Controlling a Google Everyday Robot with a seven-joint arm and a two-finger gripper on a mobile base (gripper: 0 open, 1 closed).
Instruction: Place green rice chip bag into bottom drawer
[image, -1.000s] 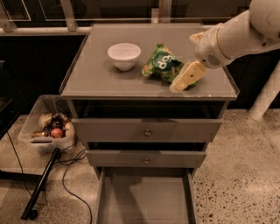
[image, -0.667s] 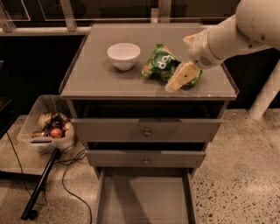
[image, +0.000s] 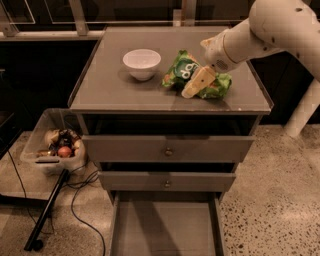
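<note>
The green rice chip bag (image: 181, 70) lies on the grey cabinet top (image: 107, 87), right of centre, with its white "pop" lettering facing up. My gripper (image: 196, 84), on the cream arm coming in from the upper right, is open above the middle of the bag and covers part of it. The bottom drawer (image: 165, 227) is pulled out at the foot of the cabinet, and its flat floor is bare.
A white bowl (image: 142, 63) stands on the top just left of the bag. Two knobbed drawer fronts (image: 168, 149) sit above the open drawer. A plastic bin (image: 52, 145) of items, a black pole (image: 47, 210) and cables are on the floor at left.
My arm has moved left, and the gripper has come from the bag's right edge to above its middle. The bag and bowl have not moved.
</note>
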